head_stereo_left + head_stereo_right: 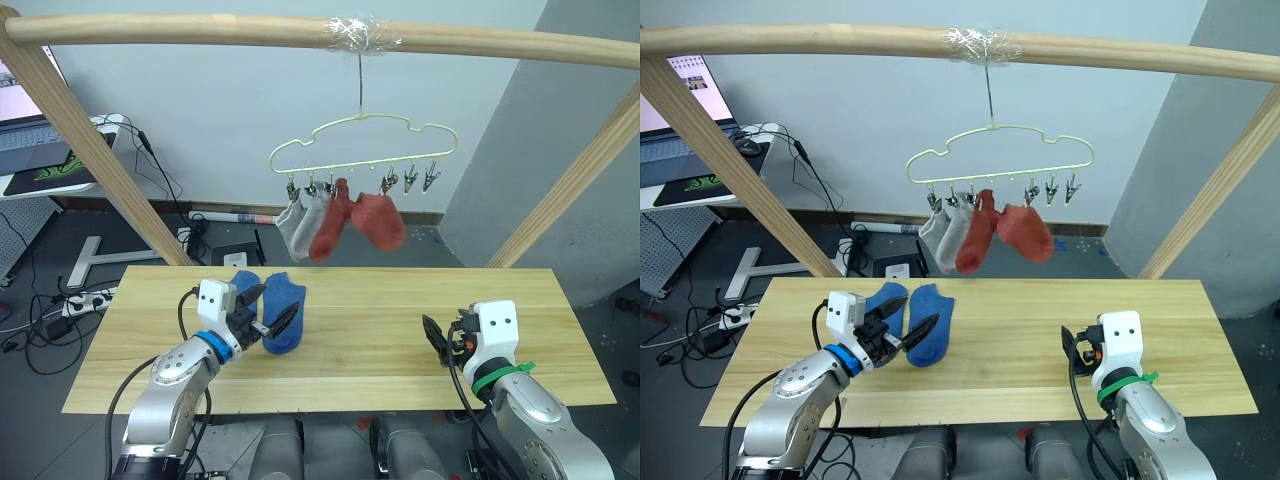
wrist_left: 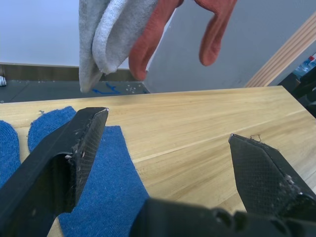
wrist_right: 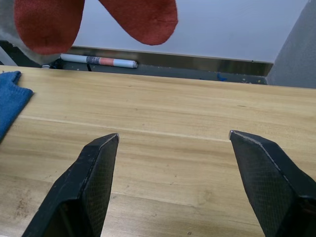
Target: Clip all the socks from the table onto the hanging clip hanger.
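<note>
Two blue socks lie side by side on the table (image 1: 400, 290), toward its left: one (image 1: 284, 335) partly under my left gripper, the other (image 1: 239, 283) just behind it. My left gripper (image 1: 268, 307) is open and low over the nearer blue sock (image 2: 106, 190), one finger (image 2: 64, 163) above the fabric. The clip hanger (image 1: 362, 135) hangs from the pole above. Two grey socks (image 1: 298, 222) and two rust-red socks (image 1: 380, 220) are clipped to it, and the clips at its right end (image 1: 420, 178) hold nothing. My right gripper (image 3: 173, 143) is open over bare wood at the table's right.
Pale wooden poles (image 1: 300, 32) frame the table, one across the top and slanted ones (image 1: 90, 150) at each side. Cables, a power strip (image 1: 85, 298) and a desk with a laptop (image 1: 25, 140) stand on the floor behind at the left.
</note>
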Available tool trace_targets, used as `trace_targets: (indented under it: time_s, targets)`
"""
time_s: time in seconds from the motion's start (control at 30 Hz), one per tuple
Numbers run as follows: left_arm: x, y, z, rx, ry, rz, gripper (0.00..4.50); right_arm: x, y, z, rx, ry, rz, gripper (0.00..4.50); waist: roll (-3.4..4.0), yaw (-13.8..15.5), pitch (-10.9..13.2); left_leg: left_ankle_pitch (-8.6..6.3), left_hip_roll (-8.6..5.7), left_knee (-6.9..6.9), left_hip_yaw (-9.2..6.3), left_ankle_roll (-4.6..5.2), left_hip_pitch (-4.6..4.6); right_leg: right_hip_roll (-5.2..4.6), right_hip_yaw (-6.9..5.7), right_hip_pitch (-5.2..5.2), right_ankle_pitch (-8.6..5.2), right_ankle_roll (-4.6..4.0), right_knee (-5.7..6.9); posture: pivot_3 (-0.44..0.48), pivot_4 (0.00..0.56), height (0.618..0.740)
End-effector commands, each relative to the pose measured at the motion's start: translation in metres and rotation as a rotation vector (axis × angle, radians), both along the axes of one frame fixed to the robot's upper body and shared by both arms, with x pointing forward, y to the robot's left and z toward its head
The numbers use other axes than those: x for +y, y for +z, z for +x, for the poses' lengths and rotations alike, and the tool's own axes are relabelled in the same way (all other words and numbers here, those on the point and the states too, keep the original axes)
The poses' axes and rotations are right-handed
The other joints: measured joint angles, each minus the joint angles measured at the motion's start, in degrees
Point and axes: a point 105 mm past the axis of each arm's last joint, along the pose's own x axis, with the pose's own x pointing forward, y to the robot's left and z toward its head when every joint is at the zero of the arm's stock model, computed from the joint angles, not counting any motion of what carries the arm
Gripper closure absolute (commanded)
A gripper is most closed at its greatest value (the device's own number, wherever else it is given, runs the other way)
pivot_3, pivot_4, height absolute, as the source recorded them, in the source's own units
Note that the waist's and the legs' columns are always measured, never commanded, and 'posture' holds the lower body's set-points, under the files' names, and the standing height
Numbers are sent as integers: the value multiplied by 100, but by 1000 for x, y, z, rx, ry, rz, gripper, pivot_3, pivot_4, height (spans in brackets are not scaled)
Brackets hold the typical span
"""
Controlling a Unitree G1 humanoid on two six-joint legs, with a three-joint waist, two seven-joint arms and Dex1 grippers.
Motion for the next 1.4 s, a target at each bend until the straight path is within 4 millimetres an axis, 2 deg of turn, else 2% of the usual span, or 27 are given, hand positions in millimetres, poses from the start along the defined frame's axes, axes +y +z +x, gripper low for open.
trace_targets:
  time_s: [0.03,0.53,0.6,1.4]
  targets:
    - [-4,14,2,-56,-6,-4,0,-1,8,0,-34,1,4,774,0,0,0,0,0,0,0,0,0,0,0,0,0,0,0,103,169,740]
    - [-7,19,5,-68,-19,-19,0,1,8,1,-23,6,12,774,0,0,0,0,0,-1,0,0,0,-1,0,0,-1,-1,-2,101,170,740]
    - [-7,19,5,-68,-19,-18,0,2,8,0,-18,13,18,1133,0,0,0,0,0,-1,0,0,0,-1,0,0,-1,-2,-3,101,170,740]
    - [-6,21,6,-76,-30,-19,0,2,6,0,-13,4,19,1133,0,-1,0,0,0,-6,0,0,-1,-2,0,-2,-5,-8,-6,97,173,740]
